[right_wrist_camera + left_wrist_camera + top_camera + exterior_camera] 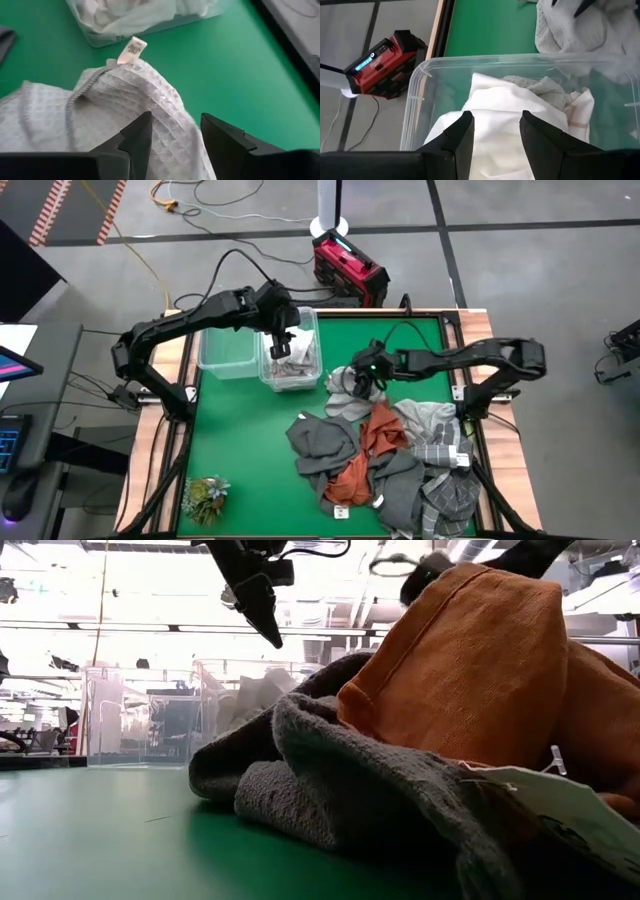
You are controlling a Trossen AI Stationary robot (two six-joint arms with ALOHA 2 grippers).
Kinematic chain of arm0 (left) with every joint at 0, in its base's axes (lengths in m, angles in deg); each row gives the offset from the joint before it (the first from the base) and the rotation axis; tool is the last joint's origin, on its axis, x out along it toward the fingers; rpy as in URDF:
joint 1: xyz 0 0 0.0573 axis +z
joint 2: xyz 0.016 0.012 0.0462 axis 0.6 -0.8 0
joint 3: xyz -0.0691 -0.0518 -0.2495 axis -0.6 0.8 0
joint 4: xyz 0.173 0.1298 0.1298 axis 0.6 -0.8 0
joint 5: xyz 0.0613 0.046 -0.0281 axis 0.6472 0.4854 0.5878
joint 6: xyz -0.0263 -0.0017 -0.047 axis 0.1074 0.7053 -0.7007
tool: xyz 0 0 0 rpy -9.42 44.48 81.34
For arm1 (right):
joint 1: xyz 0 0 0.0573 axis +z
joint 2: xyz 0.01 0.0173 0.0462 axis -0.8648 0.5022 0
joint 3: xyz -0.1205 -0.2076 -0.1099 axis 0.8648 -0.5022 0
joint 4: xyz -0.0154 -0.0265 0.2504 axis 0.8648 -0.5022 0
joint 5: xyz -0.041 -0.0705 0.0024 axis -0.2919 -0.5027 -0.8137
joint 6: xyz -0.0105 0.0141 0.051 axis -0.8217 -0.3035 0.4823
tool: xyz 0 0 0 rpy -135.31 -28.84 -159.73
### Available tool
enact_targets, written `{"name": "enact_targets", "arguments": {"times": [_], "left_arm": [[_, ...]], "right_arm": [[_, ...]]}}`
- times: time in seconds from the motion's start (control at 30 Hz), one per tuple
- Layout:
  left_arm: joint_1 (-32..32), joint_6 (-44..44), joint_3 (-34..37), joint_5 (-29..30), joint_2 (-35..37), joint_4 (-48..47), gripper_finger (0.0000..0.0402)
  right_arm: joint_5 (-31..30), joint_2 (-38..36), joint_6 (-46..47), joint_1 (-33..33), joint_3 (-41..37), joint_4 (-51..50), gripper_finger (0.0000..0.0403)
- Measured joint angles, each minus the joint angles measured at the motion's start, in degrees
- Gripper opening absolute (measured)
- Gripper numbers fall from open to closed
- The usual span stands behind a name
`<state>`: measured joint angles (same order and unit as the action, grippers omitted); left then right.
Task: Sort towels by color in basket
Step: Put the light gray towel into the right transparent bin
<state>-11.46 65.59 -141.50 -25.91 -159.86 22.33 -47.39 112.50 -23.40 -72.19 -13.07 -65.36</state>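
off-task things around the green table

a small green leafy plant (205, 497) sits at a near corner of the green table (250, 450), well apart from everything else. on the grey floor beyond the far edge lies a red and black power pack (349, 269), with a yellow cable (140, 255) and black cords trailing nearby. a monitor edge (12, 362) and keyboard (8, 445) show at the far left.

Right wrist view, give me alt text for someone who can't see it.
The right gripper, fingers apart, hovers just above a light grey waffle-weave towel with a small white tag, lying on the green table. Beyond it stands a clear plastic bin holding white cloth.
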Motion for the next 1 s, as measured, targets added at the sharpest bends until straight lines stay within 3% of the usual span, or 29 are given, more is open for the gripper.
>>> {"name": "enact_targets", "arguments": {"times": [0.17,0.37,0.4,0.57,0.7,0.87,1.0], "left_arm": [[0.0,-0.1,0.0,2.6,0.0,0.1,0.0149],[0.1,-0.5,0.0,2.9,0.0,0.1,0.0149],[0.1,-0.5,0.0,2.9,0.0,0.1,0.0149],[0.1,-1.3,0.0,1.2,0.0,0.2,0.0149],[0.1,-3.6,0.9,-5.5,-0.1,3.8,0.0149],[-1.2,-4.4,5.1,-13.5,-0.2,13.3,0.0149],[-3.7,-4.5,8.5,-14.4,-0.2,23.8,0.0149]], "right_arm": [[8.9,7.2,-3.3,-3.0,0.0,4.3,0.0163],[10.6,8.0,-5.7,-4.4,0.0,3.6,0.0028],[10.6,7.0,-5.6,-4.4,0.0,2.8,0.002],[10.3,-0.6,-5.2,-3.7,0.0,-0.5,0.0025],[6.9,-8.2,-4.6,-1.4,0.0,-1.4,0.002],[-0.8,-15.5,-3.3,2.8,0.0,0.2,0.002],[-7.9,-19.2,-2.9,6.2,0.0,3.9,0.0021]]}}
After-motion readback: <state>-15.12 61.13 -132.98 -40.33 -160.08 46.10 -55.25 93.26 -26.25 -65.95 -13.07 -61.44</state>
